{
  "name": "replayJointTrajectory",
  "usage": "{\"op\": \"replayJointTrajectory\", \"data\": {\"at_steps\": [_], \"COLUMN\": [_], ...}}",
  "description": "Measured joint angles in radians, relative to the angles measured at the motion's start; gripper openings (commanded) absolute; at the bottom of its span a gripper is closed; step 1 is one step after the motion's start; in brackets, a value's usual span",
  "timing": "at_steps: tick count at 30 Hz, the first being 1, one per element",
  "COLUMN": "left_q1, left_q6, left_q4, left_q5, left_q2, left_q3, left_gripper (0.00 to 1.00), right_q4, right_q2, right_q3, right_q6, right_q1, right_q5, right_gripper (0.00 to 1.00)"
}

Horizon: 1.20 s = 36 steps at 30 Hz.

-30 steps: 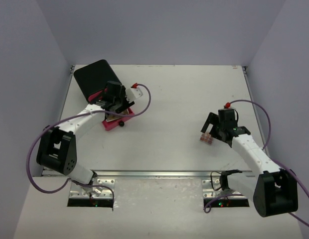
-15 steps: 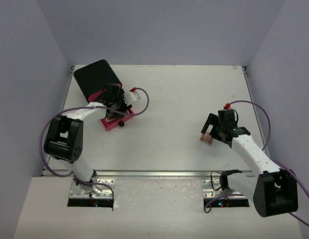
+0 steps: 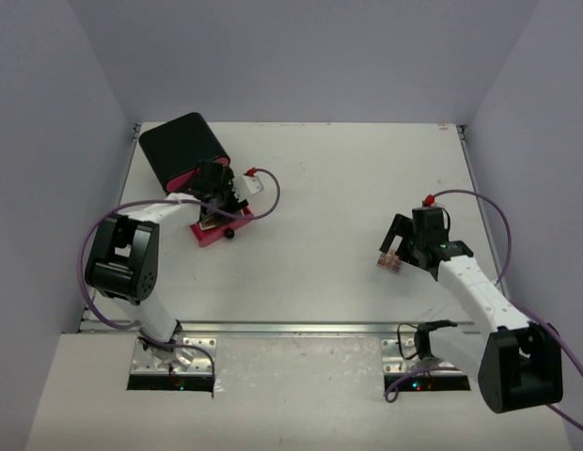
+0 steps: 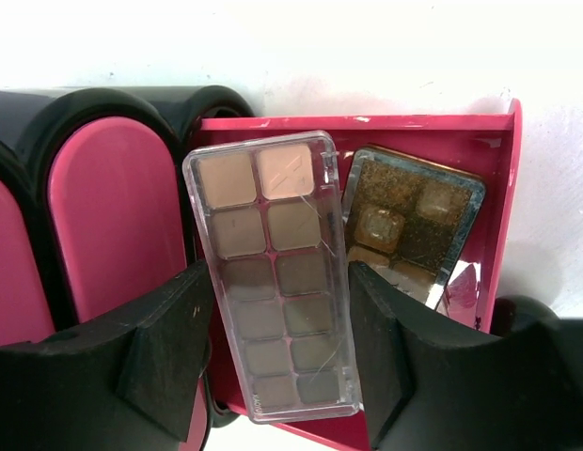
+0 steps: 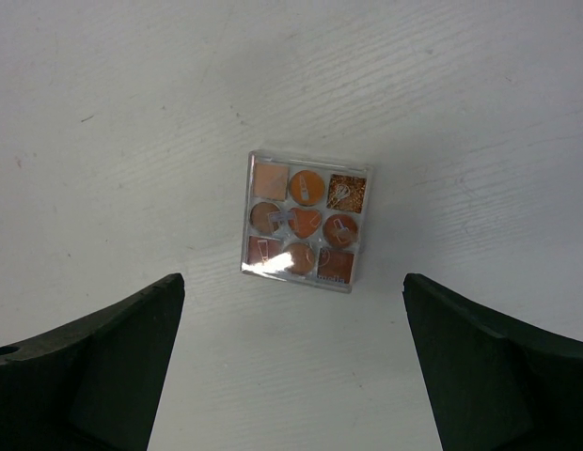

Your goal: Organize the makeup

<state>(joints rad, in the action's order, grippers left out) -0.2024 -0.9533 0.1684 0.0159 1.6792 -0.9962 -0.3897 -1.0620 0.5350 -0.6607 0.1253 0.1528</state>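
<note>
**Item 1, long palette** [image 4: 273,282]: clear case with two columns of beige to brown shades. It lies tilted over the open pink drawer [image 4: 414,132], its near end at the drawer's side wall. The left claw [image 4: 277,282] pinches it, one finger [image 4: 169,348] against each long side.

**Item 2, gold palette** [image 4: 409,225]: a dark, gold-flecked case inside the same drawer, at 3 o'clock of the long palette and partly tucked under it.

**Item 3, square palette** [image 5: 306,221]: clear case with nine orange and brown pans. It lies flat on the table [image 3: 348,178], at about 4 o'clock of the tabletop in the top view. The right claw [image 5: 291,277] hangs above it, spread wide and touching nothing.

**Item 4, black box** [image 3: 183,146]: at about 10 o'clock of the tabletop, with rounded pink fronts. Its pulled-out drawer points toward 5 o'clock.
</note>
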Motion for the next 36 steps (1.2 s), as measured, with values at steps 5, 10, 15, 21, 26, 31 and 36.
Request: {"op": "replayJointTrajectory", "data": {"at_steps": [5,10,15,21,26,31,36], "left_q1": [0.0,0.0,0.001,0.01,0.014,0.014,0.014], "left_q6": [-0.008,-0.01,-0.005,0.033,0.041,0.03,0.016], "left_q4": [-0.001,0.0,-0.004,-0.002,-0.01,0.001,0.013], "left_q5": [0.004,-0.008,-0.013,-0.016,-0.032,-0.034,-0.034], "left_q2": [0.004,0.004,0.004,-0.017,-0.028,-0.03,-0.03], "left_q3": [0.0,0.0,0.0,0.0,0.0,0.0,0.007], "left_gripper": [0.62,0.62,0.47,0.04,0.01,0.01,0.03], "right_q4": [0.0,0.0,0.0,0.0,0.0,0.0,0.0], "right_q2": [0.007,0.009,0.009,0.009,0.009,0.009,0.008], "right_q3": [0.0,0.0,0.0,-0.004,-0.004,-0.004,-0.007], "right_q6": [0.006,0.009,0.012,0.014,0.015,0.013,0.01], "right_q1": [0.0,0.0,0.0,0.0,0.0,0.0,0.0], "right_q5": [0.0,0.0,0.0,0.0,0.0,0.0,0.002], "right_gripper": [0.99,0.99,0.99,0.99,0.99,0.99,0.99]}}
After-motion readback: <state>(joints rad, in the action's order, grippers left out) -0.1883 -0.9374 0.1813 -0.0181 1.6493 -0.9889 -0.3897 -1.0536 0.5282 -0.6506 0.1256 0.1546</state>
